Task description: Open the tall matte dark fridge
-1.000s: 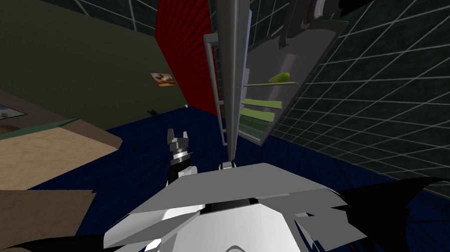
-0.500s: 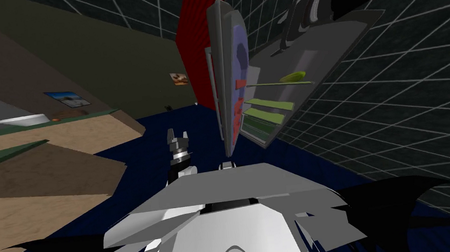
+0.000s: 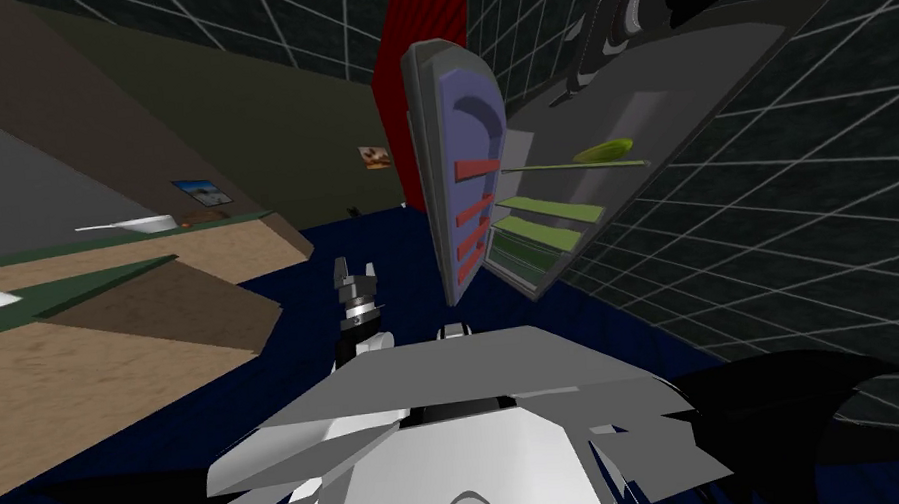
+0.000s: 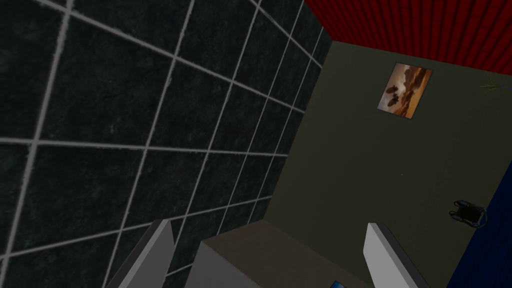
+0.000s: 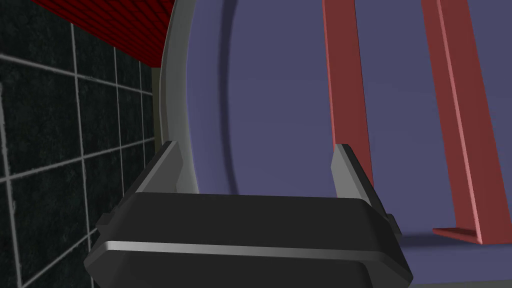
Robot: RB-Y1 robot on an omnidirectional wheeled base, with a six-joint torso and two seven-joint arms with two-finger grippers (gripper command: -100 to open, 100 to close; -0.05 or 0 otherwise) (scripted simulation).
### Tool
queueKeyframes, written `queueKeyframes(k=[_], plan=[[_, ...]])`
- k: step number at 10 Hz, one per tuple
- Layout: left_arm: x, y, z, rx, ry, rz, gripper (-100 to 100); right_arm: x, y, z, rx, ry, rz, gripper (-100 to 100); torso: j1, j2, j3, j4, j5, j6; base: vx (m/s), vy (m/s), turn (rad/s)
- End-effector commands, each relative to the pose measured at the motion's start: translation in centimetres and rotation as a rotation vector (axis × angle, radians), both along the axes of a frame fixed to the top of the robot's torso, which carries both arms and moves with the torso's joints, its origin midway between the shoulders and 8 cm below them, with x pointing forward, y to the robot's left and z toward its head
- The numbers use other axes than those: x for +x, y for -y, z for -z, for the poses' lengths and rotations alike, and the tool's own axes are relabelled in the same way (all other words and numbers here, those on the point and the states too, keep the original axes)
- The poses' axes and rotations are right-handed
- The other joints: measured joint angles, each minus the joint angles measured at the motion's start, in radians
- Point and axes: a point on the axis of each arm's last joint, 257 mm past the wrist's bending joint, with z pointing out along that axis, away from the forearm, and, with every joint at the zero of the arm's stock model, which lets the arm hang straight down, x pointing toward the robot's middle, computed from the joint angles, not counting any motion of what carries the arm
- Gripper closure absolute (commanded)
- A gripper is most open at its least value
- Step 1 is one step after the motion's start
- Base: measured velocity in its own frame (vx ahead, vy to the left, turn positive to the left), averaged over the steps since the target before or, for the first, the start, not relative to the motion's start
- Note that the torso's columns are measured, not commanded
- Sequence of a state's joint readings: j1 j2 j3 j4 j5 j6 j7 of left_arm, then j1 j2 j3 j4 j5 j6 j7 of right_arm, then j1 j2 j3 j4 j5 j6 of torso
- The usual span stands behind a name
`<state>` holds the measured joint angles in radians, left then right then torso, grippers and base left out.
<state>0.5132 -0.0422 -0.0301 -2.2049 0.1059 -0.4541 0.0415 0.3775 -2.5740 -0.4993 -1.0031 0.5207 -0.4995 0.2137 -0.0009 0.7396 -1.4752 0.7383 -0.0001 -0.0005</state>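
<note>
Standing open against the tiled wall [image 3: 784, 188], the fridge [image 3: 644, 78] shows green shelves [image 3: 544, 206], its door [image 3: 466, 162] swung wide. The right gripper [image 5: 255, 150], released, points at the door's purple inner face near its grey rim [image 5: 175, 100]. The left gripper [image 3: 354, 275], also released, hangs apart from the door.

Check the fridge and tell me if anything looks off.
Nothing stands out. The fridge door stands wide open, its red racks in place; the green shelves sit parallel, with one yellow-green item lying on the top one. No spill shows. The tilt is the camera's.
</note>
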Motion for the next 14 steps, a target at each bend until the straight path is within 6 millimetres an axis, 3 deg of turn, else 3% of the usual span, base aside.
queueKeyframes(k=[1,3,5,8,9,10,11,12,14], plan=[[0.0,0.0,0.0,0.000,0.000,0.000,0,0.6,1.1,0.0,-0.004,-0.016,0.062,-100,-0.001,0.000,0.001,0.001,-0.001,0.002,-0.122,-0.089,0.296],[0.0,0.0,0.0,0.000,0.000,0.000,0,0.3,2.1,-1.4,0.003,0.013,0.082,-100,0.000,-0.001,0.000,0.000,0.000,0.001,-0.077,-0.055,0.079],[0.0,0.0,0.0,0.000,0.000,0.000,0,1.1,3.2,-1.5,-0.012,-0.002,0.155,-100,0.002,-0.004,-0.003,-0.002,0.001,-0.001,-0.124,-0.079,0.369],[0.0,0.0,0.0,0.000,0.000,0.000,0,0.9,4.1,-3.6,-0.014,0.033,0.208,-100,0.001,-0.001,0.000,0.000,0.000,0.000,-0.132,-0.069,0.232],[0.0,0.0,0.0,0.000,0.000,0.000,0,1.5,3.8,-3.3,-0.026,0.019,0.232,-100,0.002,-0.002,-0.001,0.000,0.000,0.002,-0.154,-0.058,0.305],[0.0,0.0,0.0,0.000,0.000,0.000,0,1.0,4.4,-4.6,-0.022,0.047,0.246,-100,0.001,-0.001,-0.001,-0.001,0.001,0.000,-0.130,-0.055,0.164],[0.0,0.0,0.0,0.000,0.000,0.000,0,1.3,4.2,-3.9,-0.022,0.035,0.235,-100,0.001,-0.002,-0.001,0.000,0.000,0.002,-0.045,-0.017,0.007],[0.0,0.0,0.0,0.000,0.000,0.000,0,1.3,4.3,-3.9,-0.021,0.037,0.237,0,0.001,-0.005,-0.003,-0.001,0.000,0.001,-0.011,-0.003,-0.004],[0.0,0.0,0.0,0.000,0.000,0.000,0,1.3,4.3,-4.0,-0.021,0.037,0.237,0,0.002,-0.005,-0.003,-0.002,0.000,0.000,-0.003,-0.001,-0.001]])
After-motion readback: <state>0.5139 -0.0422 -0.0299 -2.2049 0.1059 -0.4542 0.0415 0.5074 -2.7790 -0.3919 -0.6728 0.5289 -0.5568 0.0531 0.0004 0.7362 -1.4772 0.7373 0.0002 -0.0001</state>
